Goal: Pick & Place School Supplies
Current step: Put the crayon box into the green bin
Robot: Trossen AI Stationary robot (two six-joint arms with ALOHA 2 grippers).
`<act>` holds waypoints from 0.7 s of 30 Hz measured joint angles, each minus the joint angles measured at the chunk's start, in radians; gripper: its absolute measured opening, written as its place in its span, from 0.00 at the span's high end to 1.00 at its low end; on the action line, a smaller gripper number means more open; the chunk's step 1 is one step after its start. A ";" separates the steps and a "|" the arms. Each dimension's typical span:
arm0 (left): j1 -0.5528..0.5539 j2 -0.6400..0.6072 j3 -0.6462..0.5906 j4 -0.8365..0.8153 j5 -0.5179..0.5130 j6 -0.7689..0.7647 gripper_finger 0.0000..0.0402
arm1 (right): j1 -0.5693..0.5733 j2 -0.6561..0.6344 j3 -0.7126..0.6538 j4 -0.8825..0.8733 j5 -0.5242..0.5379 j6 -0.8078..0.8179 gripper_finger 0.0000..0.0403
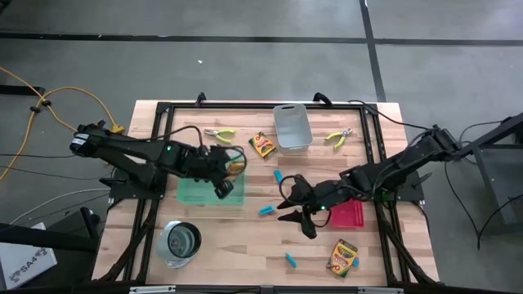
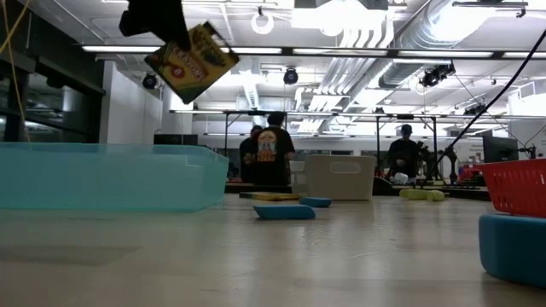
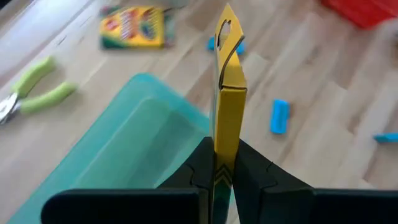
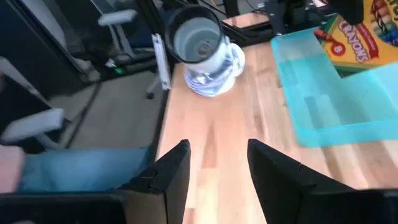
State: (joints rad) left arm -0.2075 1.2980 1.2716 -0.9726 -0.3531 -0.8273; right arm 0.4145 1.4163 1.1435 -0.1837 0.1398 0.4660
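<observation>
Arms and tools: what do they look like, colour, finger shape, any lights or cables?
Both arms are dark, jointed, with black cables looping beside them. A small green light glows on the left arm and near the right tool. Left tool and right tool fingers are flat black, tapered plates.

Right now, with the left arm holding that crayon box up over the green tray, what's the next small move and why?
Probably lower it and let go: the left gripper is shut on the crayon box, which hangs above the green tray, not yet inside. The right gripper waits open over bare table.

A metal cup (image 1: 181, 242), green tray (image 1: 204, 193), grey bin (image 1: 292, 126) and red basket (image 1: 349, 215) sit on the table (image 1: 245, 245)
</observation>
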 joint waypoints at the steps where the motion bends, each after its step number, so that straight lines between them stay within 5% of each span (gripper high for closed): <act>1: 0.013 0.000 0.000 -0.007 0.006 -0.023 0.94 | 0.000 0.006 0.000 0.000 0.000 -0.004 0.62; 5: 0.048 0.004 0.000 0.003 0.042 -0.103 0.94 | 0.000 0.028 0.000 -0.021 0.020 -0.003 0.62; 13: 0.053 0.007 -0.108 0.051 0.076 -0.349 0.94 | 0.036 0.035 0.000 -0.129 0.227 -0.090 0.62; 21: 0.057 0.007 -0.274 0.278 0.091 -0.508 0.94 | 0.084 0.034 0.000 -0.126 0.236 -0.131 0.62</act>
State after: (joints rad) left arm -0.1509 1.3048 0.9977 -0.6942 -0.2619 -1.3350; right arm 0.4989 1.4506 1.1431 -0.3092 0.3757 0.3355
